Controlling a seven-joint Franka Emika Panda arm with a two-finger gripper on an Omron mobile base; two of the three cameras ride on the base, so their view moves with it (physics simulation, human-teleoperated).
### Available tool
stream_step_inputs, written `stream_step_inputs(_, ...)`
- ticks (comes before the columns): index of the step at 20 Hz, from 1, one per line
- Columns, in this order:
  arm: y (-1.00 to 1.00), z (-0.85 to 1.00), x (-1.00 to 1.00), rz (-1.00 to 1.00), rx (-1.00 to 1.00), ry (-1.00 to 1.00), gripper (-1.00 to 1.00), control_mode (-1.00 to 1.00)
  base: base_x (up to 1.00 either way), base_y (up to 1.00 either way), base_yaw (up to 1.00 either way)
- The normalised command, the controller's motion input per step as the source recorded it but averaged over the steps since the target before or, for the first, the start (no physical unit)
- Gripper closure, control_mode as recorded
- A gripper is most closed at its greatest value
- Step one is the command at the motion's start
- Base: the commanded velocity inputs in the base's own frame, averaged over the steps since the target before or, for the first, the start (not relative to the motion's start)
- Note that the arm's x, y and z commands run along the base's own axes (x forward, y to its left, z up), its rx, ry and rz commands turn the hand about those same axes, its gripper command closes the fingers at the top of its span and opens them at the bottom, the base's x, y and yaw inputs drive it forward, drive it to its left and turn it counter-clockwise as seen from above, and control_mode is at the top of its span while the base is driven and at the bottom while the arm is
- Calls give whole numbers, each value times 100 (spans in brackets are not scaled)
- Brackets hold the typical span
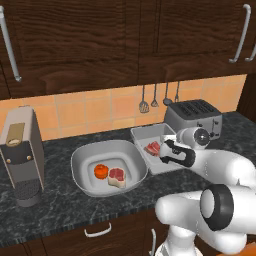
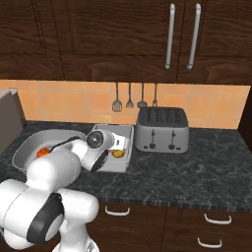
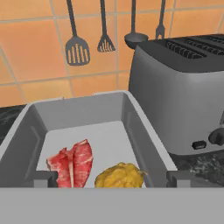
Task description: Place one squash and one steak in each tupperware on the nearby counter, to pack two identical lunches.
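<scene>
The wide tupperware (image 1: 80,156) on the counter (image 1: 60,200) holds an orange squash (image 1: 101,171) and a steak (image 1: 117,176) side by side. Right of it, the smaller rectangular tupperware (image 3: 83,111) holds a red steak (image 3: 72,162) and a yellow squash (image 3: 120,174). My gripper (image 3: 111,179) hovers open over the near end of this container. Its fingertips (image 3: 46,178) stand wide apart on either side of the red steak and the yellow squash without touching them. From the left base camera the gripper (image 1: 167,151) sits above the small tupperware (image 1: 142,131), beside the steak (image 1: 153,148).
A silver toaster (image 1: 195,117) stands close behind and right of the small tupperware. A tall coffee machine (image 1: 22,155) is at the far left. Utensils (image 3: 76,48) hang on the tiled wall. Dark cabinets hang overhead, and drawers with silver handles (image 2: 216,219) are below.
</scene>
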Motion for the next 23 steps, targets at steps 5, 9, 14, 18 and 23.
stream_step_inputs(5, 0, 96, -61, 0, 0, -11, -100, -100, 0, 0, 0)
stream_step_inputs(9, -11, 87, -65, 0, 0, 1, -100, -100, 0, 0, 0)
stream_step_inputs(14, -53, 23, -71, -5, 0, 1, -100, -100, 0, 0, 0)
stream_step_inputs(18, -62, -3, -8, 0, 0, -1, -100, -100, 0, 0, 0)
stream_step_inputs(23, -82, -2, -17, 0, 0, -1, -100, -100, 0, 0, 0)
